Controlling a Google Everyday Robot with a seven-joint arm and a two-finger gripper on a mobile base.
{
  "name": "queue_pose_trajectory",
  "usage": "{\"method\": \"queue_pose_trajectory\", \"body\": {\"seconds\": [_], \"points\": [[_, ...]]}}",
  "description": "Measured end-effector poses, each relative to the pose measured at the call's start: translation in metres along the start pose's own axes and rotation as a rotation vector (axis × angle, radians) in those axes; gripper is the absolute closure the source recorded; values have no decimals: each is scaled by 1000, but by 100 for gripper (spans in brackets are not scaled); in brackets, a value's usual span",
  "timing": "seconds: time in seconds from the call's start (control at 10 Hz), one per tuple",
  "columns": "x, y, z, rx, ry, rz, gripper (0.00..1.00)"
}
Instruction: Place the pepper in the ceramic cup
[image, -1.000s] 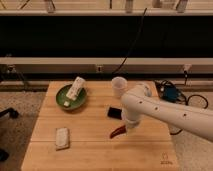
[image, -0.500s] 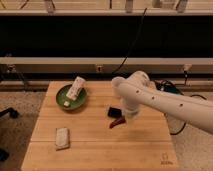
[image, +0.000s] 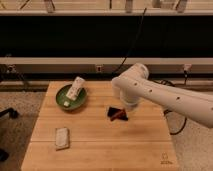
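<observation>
**While the cup stays out of sight, the pepper sits in the pinch**

Because the job ends with a drop into a cup, the pepper (image: 119, 116) is right where you'd want it. It shows as a dark red sliver at the very end of the gripper (image: 120, 114), well above the middle of the table (image: 100, 145) and, in the picture, right across the black rectangle (image: 113, 110). The gripper is squeezed down narrow and the red shows right at its tips, so I read that as a hold on the pepper, not a miss. The pepper is well clear of the wood.

The white arm (image: 150, 92) reaches in from the right and bends down over the spot, which suits a carry from above. Now the catch: no cup on show. My guess is that the arm's big bend stands in front of it, toward the back of the table.

Out left and well apart, the green bowl (image: 62, 97) holds a white packet (image: 76, 89) tipped up against its rim. A pale flat block (image: 62, 137) lies near the front left. Neither is the target.

Next call, as I judge it: swing to the cup, keep hold until the pepper hangs over the mouth, then open. A slim, glossy thing like that could twist or slip.
</observation>
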Motion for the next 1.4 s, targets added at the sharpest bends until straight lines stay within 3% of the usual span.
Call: {"method": "queue_pose_trajectory", "body": {"seconds": [0.4,0.7,1.4], "points": [[8,-2,-5,9,15,3,98],[19,-39,-10,24,43,-3,98],[28,-81,-19,38,80,-6,98]]}}
